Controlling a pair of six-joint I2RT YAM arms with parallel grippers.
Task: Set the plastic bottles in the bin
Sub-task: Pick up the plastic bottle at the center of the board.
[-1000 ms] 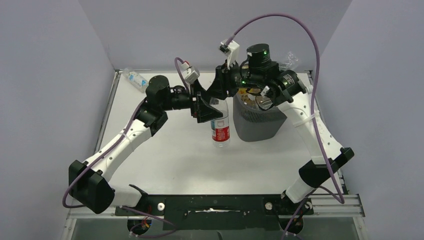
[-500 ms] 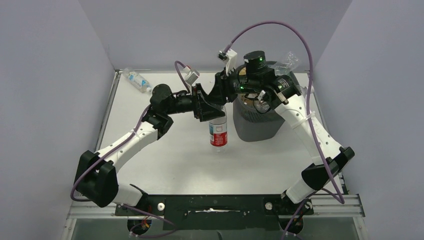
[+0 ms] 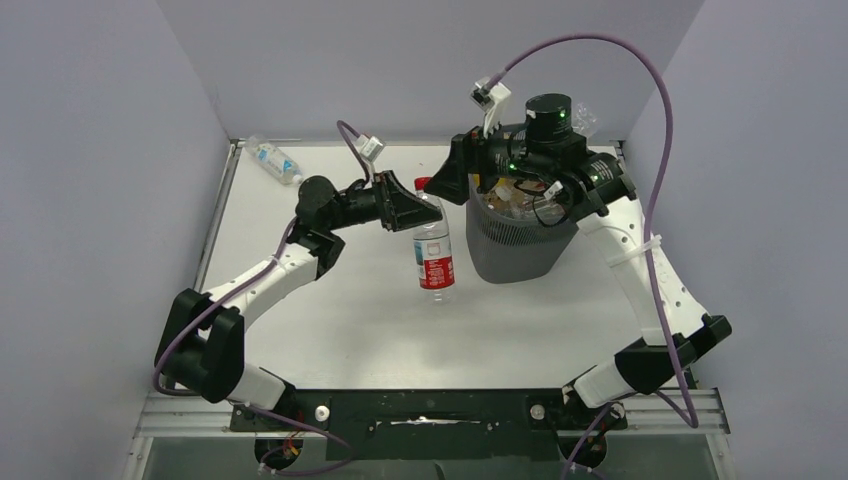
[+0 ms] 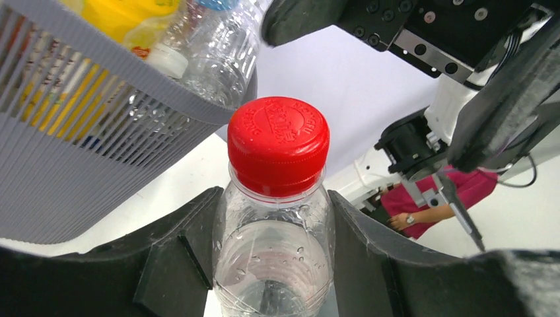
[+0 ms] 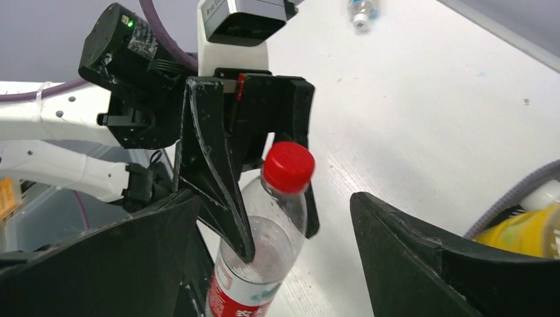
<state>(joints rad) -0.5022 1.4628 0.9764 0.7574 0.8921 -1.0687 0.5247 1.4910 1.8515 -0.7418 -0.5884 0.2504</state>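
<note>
White counter [image 3: 330, 320], top view: red-capped bottle [image 3: 433, 250] upright just beside bin [image 3: 515, 245], red label's writing too small to read. Left gripper [image 3: 420, 205] grasps its neck; right gripper [image 3: 458, 185] released, empty.
Left wrist: cap [image 4: 278, 142] embossing illegible; binned bottles [image 4: 218, 46] yellow and clear.
Right wrist: spare bottle [image 5: 362, 13] well apart.

The top external view looks steeply down from above and behind the near edge of the tabletop [image 3: 340, 330] and takes in all of it. The left wrist view sits close against the red-capped bottle [image 4: 276, 205], with the bin [image 4: 79, 165] just beside. The right wrist view, also near, faces the far-left corner. All three views share that bottle and bin.
</note>
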